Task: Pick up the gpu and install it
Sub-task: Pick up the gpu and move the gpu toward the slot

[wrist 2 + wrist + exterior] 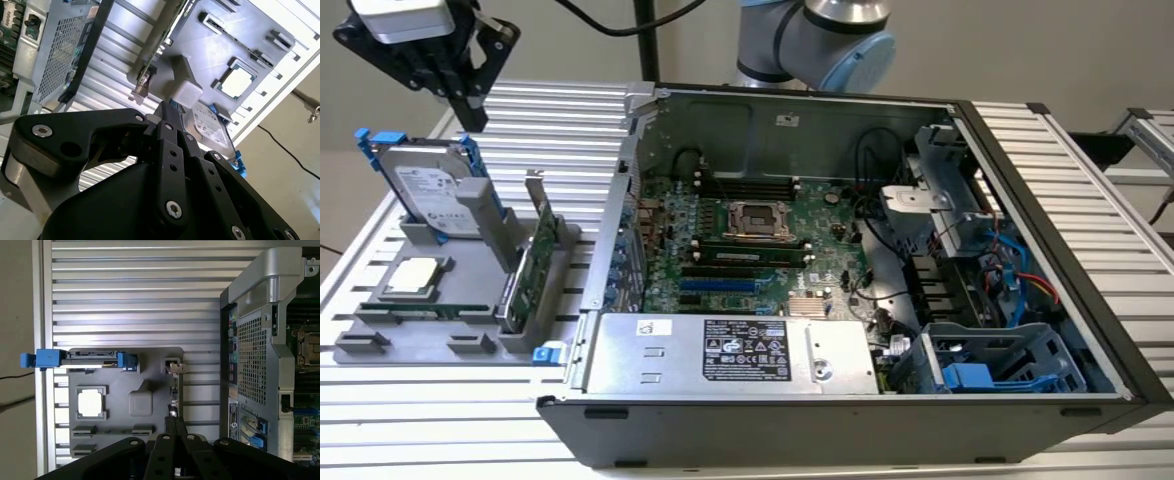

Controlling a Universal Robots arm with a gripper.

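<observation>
While the hand (470, 118) hangs pressed together, empty, gpu (530, 262) stands w/ btm edge hidden in tray (403, 346).

Above the gpu (531, 255) the air is free. The hard drive (424, 185) crowds it at ten o'clock, the computer case (616, 230) wall at three.

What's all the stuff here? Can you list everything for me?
table: one, silver, ribbed, under everything
tray: one, grey, exterior view's left
gpu: one, green, upright in tray
hard drive: one, silver with blue rails, upright in tray
processor chip: one, silver, flat in tray
memory stick: one, green, on its long edge in tray
computer case: one, black, open, exterior view's right of tray
motherboard: one, green, inside case
robot arm: one, grey-blue, behind case
gripper: one, black, shut, empty, high over tray
</observation>
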